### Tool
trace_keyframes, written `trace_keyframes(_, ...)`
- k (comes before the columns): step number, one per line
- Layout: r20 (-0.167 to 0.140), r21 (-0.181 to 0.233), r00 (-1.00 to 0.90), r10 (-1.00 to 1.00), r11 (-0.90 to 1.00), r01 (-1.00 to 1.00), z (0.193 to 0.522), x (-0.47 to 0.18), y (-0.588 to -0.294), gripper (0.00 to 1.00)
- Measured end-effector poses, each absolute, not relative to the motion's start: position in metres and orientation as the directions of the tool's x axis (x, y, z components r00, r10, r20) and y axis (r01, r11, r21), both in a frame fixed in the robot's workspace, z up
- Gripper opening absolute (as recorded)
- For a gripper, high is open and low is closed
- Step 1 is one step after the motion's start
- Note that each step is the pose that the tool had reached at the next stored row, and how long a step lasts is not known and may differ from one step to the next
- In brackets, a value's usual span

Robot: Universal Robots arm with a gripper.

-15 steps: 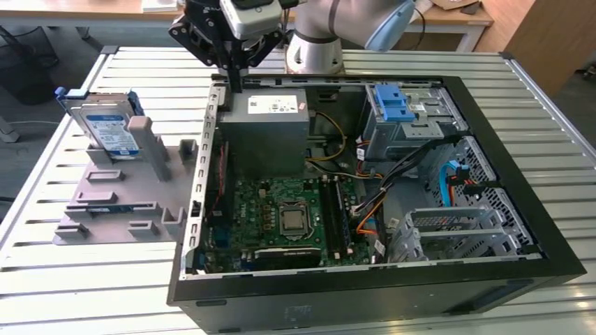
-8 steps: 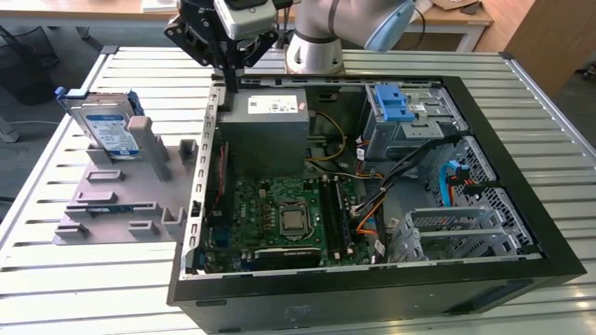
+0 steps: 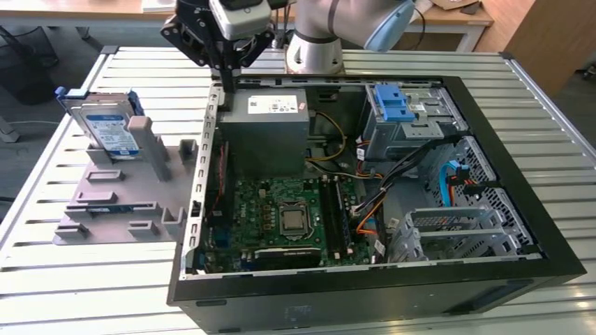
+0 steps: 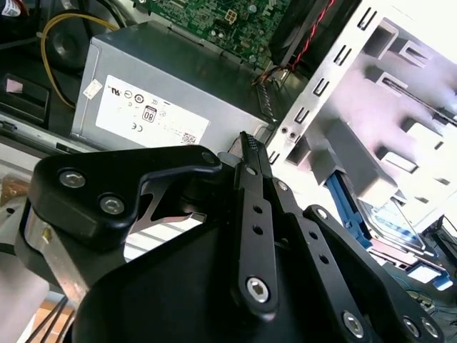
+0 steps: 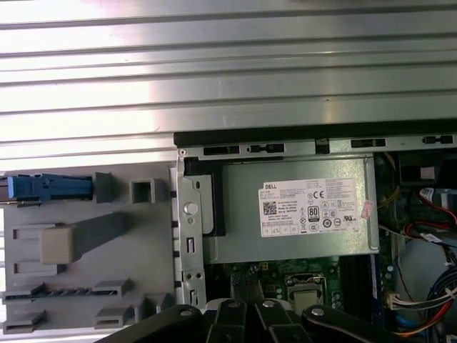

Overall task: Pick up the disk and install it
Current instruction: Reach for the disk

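Disk [image 3: 106, 132]: upright in grey holder [image 3: 121, 202] (beside case [image 3: 521, 209]). Gripper [image 3: 226, 82]: jaws together, empty, above case edge.

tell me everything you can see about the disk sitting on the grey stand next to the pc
The disk is a flat rectangular drive with a silver metal body and a white label with a blue lower band, framed by blue plastic side rails. It stands on edge, slotted into a grey fixture on the slatted table, to the exterior view's left of the open computer case. Only the fixture touches it. The gripper hangs apart from it, over the case's edge.
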State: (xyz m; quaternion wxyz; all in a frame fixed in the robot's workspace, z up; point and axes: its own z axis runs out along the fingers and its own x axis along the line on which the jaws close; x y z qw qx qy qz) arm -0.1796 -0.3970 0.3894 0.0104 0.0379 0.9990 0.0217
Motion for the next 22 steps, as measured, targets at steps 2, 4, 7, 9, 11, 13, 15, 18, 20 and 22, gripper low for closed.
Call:
trace_keyframes(2, -0.019, 0.044, -0.997, 0.076, 0.996, 0.075, 0.389, -0.181, -0.397, 0.11)
trace_keyframes(4, -0.019, 0.044, -0.997, 0.076, 0.996, 0.075, 0.389, -0.182, -0.396, 0.11)
trace_keyframes(7, -0.019, 0.044, -0.997, 0.076, 0.996, 0.075, 0.389, -0.184, -0.396, 0.11)
trace_keyframes(9, -0.019, 0.044, -0.997, 0.076, 0.996, 0.075, 0.389, -0.185, -0.396, 0.11)
trace_keyframes(11, -0.019, 0.044, -0.997, 0.076, 0.996, 0.075, 0.388, -0.186, -0.395, 0.11)
trace_keyframes(13, -0.019, 0.044, -0.997, 0.076, 0.996, 0.075, 0.388, -0.187, -0.395, 0.11)
trace_keyframes(15, -0.019, 0.044, -0.997, 0.076, 0.996, 0.075, 0.388, -0.188, -0.395, 0.11)
trace_keyframes(18, -0.019, 0.044, -0.997, 0.076, 0.996, 0.075, 0.387, -0.190, -0.394, 0.11)
trace_keyframes(20, -0.019, 0.044, -0.997, 0.076, 0.996, 0.075, 0.387, -0.191, -0.394, 0.11)
trace_keyframes(22, -0.019, 0.044, -0.997, 0.076, 0.996, 0.075, 0.387, -0.191, -0.394, 0.11)
